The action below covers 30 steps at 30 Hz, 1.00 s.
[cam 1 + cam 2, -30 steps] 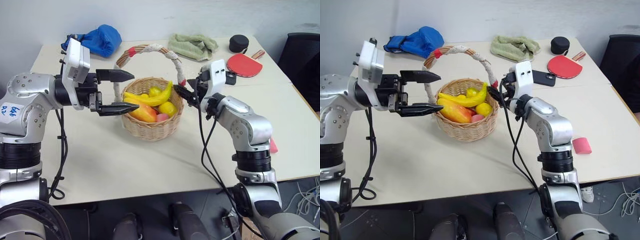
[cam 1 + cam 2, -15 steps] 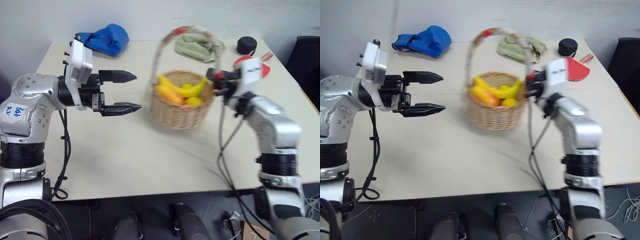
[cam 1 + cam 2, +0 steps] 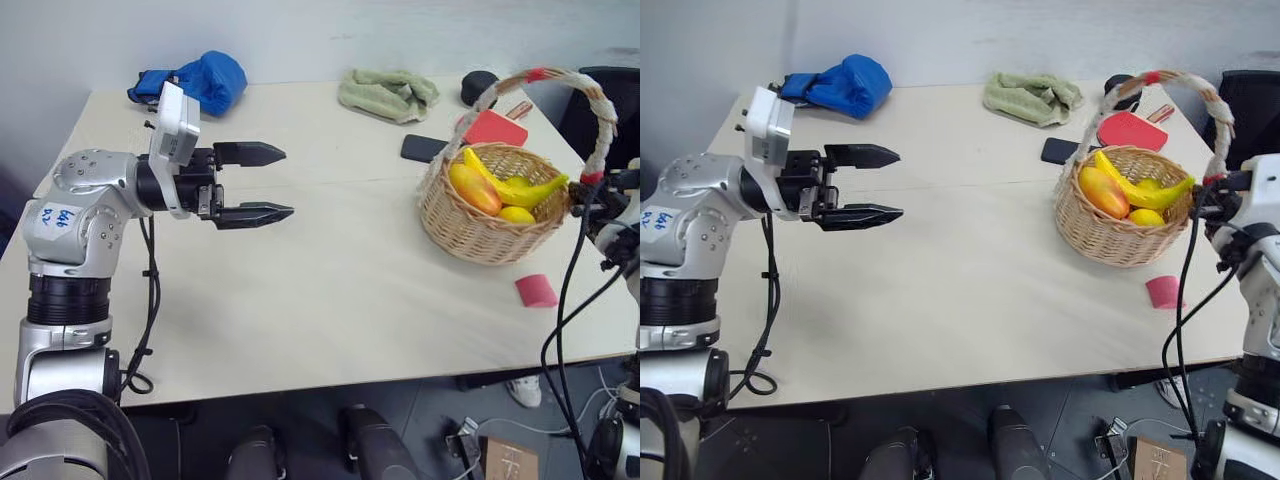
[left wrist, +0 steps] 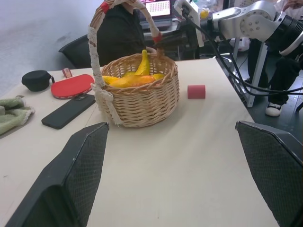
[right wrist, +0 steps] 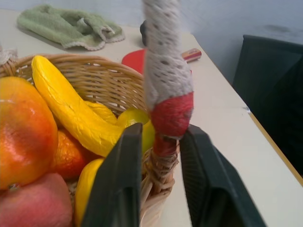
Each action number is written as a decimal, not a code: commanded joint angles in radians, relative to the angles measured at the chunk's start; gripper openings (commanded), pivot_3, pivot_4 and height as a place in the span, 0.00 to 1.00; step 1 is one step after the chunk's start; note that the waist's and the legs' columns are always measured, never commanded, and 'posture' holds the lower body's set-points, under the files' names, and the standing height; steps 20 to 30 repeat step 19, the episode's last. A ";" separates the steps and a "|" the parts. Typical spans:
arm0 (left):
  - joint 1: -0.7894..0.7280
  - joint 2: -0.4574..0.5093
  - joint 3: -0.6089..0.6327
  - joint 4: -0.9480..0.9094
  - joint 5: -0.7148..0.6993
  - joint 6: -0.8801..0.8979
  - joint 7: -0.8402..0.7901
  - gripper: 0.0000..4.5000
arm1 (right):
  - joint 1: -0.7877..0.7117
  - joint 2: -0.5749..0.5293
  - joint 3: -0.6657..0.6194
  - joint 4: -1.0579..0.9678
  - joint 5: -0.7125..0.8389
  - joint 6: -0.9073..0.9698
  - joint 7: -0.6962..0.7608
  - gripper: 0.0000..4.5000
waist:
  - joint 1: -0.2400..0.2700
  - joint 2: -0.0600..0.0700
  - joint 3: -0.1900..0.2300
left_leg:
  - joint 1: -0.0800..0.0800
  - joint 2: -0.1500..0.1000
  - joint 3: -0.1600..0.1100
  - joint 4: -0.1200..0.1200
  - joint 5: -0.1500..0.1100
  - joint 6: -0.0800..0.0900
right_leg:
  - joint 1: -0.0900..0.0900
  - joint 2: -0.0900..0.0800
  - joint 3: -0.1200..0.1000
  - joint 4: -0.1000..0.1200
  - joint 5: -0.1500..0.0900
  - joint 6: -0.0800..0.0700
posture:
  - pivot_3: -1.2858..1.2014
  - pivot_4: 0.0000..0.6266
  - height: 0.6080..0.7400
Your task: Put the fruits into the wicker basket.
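Right gripper (image 5: 162, 137) pinched on the red-taped foot of the handle, one black finger on either side of it. Nearest on that right side, just beside the wicker basket (image 3: 480, 225): small pink block (image 3: 536, 290), flat on the table (image 3: 330, 290) and no part of the job. Basket standing upright close to the right edge, with the banana (image 3: 515, 185), mango (image 3: 473, 188) and lemon (image 3: 515, 214) already inside; no loose fruit visible on the tabletop, so probably only the letting-go left.

To finish well: keep the basket level and away from that right edge, spread the fingers fully before drawing back, then pull straight off the handle without tilting it.

Across on the left, well apart: left gripper (image 3: 287, 182) spread wide, empty, pointing toward the basket.

Farther back: black phone (image 3: 425, 147), red paddle (image 3: 493, 128), green towel (image 3: 388, 92), blue glove (image 3: 200, 78).
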 commanded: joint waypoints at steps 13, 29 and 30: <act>-0.047 0.026 -0.001 0.063 0.022 -0.035 -0.086 1.00 | 0.584 -0.411 -0.725 -0.329 0.326 0.508 0.586 0.99 | 0.023 -0.004 0.001 | 0.007 -0.001 -0.004 -0.002 -0.001 0.003 | 0.016 0.002 -0.001 -0.015 0.002 0.002 | 0.52 0.24 1.00; -0.039 0.006 -0.003 0.097 0.034 -0.056 -0.086 1.00 | 0.644 -0.445 -0.802 -0.143 0.274 0.447 0.657 0.99 | 0.026 -0.008 0.001 | 0.020 -0.002 -0.005 -0.015 -0.006 0.012 | 0.031 0.000 -0.002 -0.031 0.004 0.006 | 0.52 0.24 1.00; -0.039 0.006 -0.003 0.097 0.034 -0.056 -0.086 1.00 | 0.644 -0.445 -0.802 -0.143 0.274 0.447 0.657 0.99 | 0.026 -0.008 0.001 | 0.020 -0.002 -0.005 -0.015 -0.006 0.012 | 0.031 0.000 -0.002 -0.031 0.004 0.006 | 0.52 0.24 1.00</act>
